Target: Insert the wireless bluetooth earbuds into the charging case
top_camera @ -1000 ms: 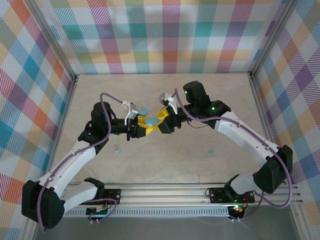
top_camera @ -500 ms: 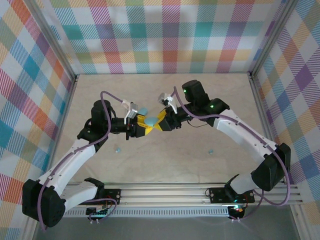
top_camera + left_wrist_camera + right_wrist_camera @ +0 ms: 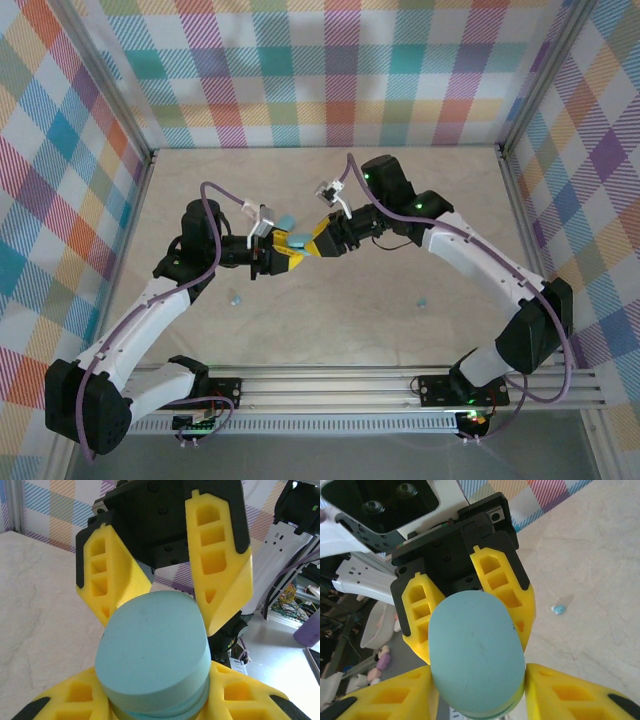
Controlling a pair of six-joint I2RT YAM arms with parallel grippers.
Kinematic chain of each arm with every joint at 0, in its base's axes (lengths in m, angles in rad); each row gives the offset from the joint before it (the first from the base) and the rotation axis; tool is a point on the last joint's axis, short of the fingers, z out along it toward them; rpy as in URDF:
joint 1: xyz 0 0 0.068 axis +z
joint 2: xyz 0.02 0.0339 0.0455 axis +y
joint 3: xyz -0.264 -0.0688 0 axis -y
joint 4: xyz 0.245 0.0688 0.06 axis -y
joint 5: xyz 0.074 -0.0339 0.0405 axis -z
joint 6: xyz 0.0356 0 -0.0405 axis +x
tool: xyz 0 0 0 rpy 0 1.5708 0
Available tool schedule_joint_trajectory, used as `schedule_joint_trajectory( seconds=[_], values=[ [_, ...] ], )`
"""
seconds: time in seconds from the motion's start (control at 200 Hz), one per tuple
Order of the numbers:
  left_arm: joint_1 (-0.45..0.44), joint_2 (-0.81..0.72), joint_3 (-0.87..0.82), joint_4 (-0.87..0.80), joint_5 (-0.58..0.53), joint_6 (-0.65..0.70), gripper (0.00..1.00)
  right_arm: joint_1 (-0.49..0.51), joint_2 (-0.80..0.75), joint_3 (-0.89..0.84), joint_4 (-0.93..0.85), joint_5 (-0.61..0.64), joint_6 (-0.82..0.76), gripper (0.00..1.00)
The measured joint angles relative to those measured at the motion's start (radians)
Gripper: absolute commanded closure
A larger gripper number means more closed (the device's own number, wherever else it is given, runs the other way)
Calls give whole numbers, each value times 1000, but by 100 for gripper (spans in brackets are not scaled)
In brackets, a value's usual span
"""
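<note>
A light-blue oval charging case [image 3: 299, 241] hangs above the table's middle, lid closed, held from both sides. My left gripper [image 3: 284, 257] is shut on it from the left and my right gripper [image 3: 319, 243] from the right. In the left wrist view the case [image 3: 155, 652] sits between my left gripper's [image 3: 157, 702] yellow fingers, with the right gripper's fingers [image 3: 220, 575] beyond it. The right wrist view has the case [image 3: 475, 652] in my right gripper [image 3: 477, 700]. Tiny pale blue earbuds lie on the table at the left [image 3: 236, 297] and right [image 3: 422, 300]; one earbud [image 3: 559, 609] shows past the right fingers.
A second light-blue piece [image 3: 285, 220] lies on the marble tabletop [image 3: 330, 330] just behind the left wrist. Checked cloth walls [image 3: 330, 70] with metal posts close in the back and both sides. The arms' mounting rail [image 3: 330, 385] runs along the near edge.
The right arm has swung slightly to the left and its gripper has turned a little. The case stays held between both grippers; the earbuds have not moved.
</note>
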Motion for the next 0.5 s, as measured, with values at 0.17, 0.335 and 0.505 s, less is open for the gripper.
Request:
schedule_joint_trajectory(
  seconds=[0.17,0.335,0.505],
  values=[
    [-14,1,0,-6,7,16,100,0,11,28,31,38,59,33],
    [-18,1,0,-18,8,26,100,-2,11,34,34,137,83,30],
    [-18,-1,0,-21,-10,26,100,-12,11,34,32,187,98,26]
  ],
)
